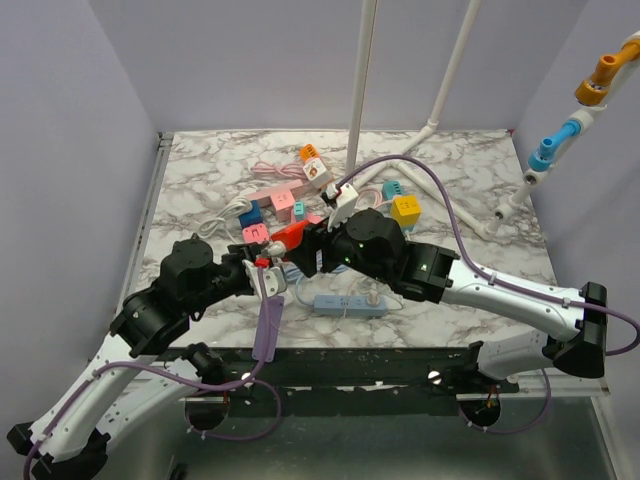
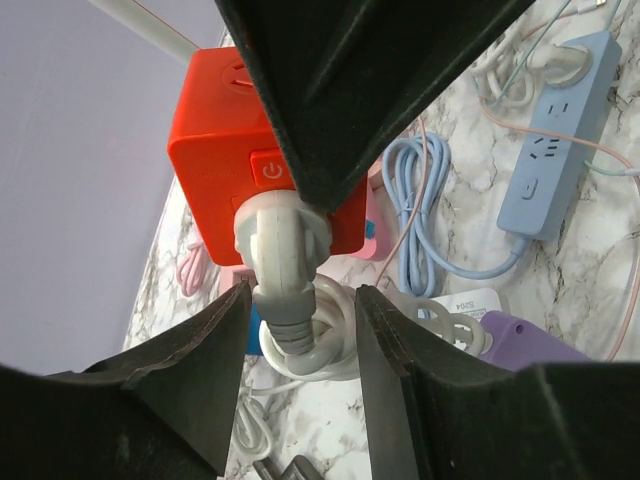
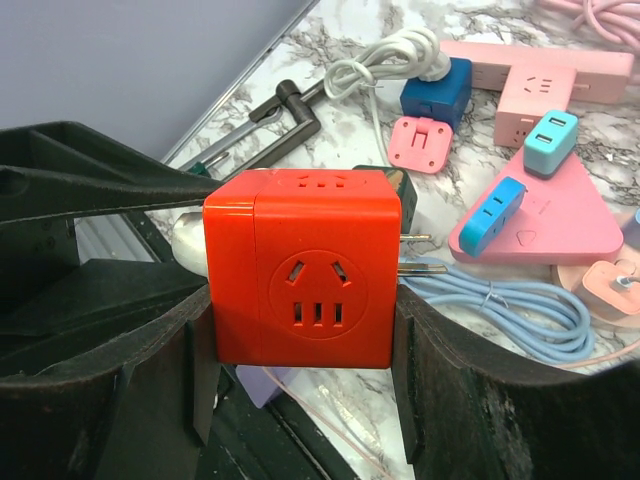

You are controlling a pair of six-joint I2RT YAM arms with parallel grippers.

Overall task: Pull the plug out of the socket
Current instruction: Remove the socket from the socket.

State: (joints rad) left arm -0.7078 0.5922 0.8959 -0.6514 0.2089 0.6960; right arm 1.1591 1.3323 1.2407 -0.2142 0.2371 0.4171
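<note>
The socket is a red cube [image 3: 300, 275], held above the table with my right gripper [image 3: 300, 320] shut on its two sides. Two bare metal prongs stick out of its right face. A white plug with a grey collar [image 2: 283, 260] sits in the cube [image 2: 225, 150] just under its power button, and its white cable loops down below. My left gripper [image 2: 302, 295] straddles the plug's collar; its left finger is close against it and a gap shows on the right. In the top view both grippers meet at the cube [image 1: 288, 235].
On the marble lie a light blue power strip [image 1: 350, 305], a purple strip [image 1: 267, 325] by the front edge, pink sockets [image 1: 280, 198], a yellow cube [image 1: 405, 210], an orange one [image 1: 310, 153] and coiled cables. A white stand [image 1: 360, 80] rises at the back.
</note>
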